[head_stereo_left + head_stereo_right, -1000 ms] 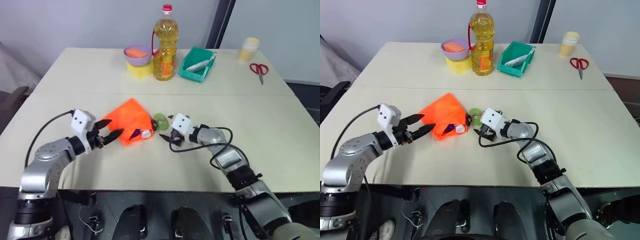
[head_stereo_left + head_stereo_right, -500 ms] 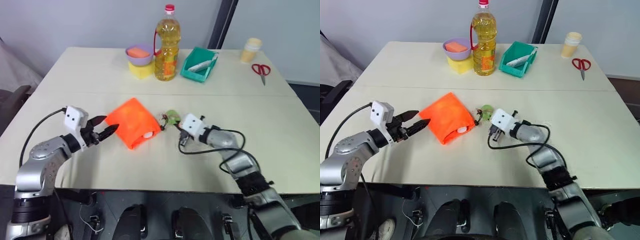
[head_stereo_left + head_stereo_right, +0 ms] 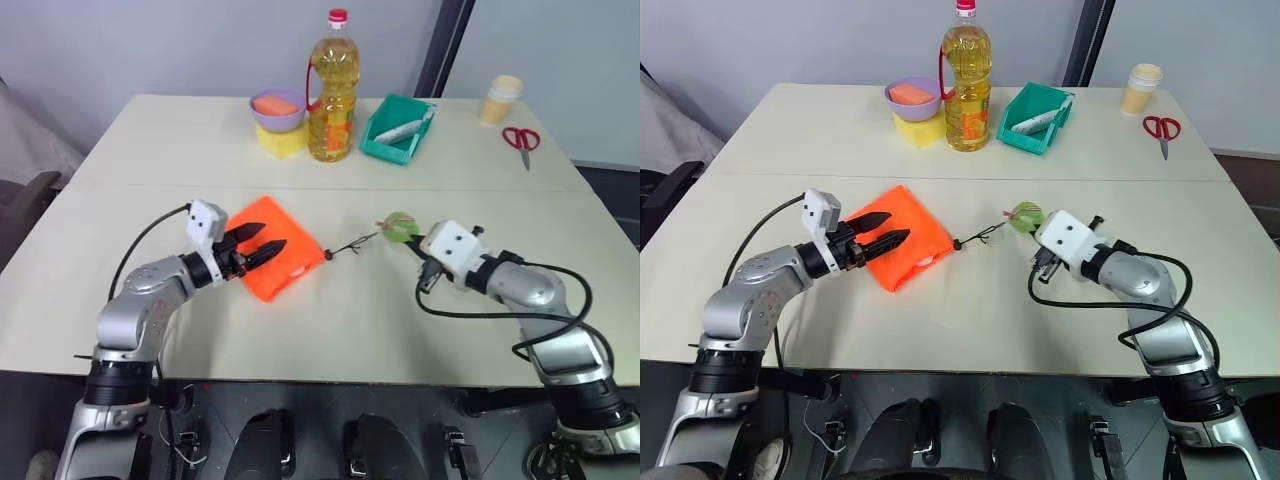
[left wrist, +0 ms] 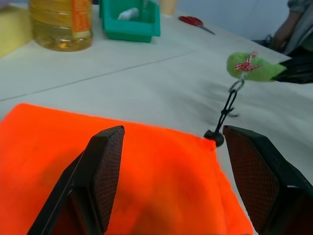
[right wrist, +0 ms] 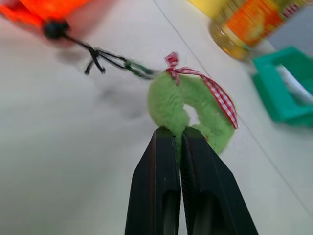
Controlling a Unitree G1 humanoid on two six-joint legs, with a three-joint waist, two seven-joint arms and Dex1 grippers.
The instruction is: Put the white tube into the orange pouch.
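2 black right gripper (image 5: pixel 178 134) fingers pinch the fuzzy green disc (image 5: pixel 193 112); left gripper (image 4: pixel 171 142) gapes over smooth orange pouch (image 4: pixel 122 181).

Left gripper (image 3: pixel 262 245) reaches level toward the middle, fingers (image 4: pixel 105 171) spread wide; right gripper (image 5: pixel 178 138) angles inward and slightly down, fingers pressed together, elbow bent outward.

Right claw (image 5: pixel 179 133) clamped on green disc (image 5: pixel 190 111); black cord (image 5: pixel 100 57) runs to orange pouch (image 5: pixel 44 7).
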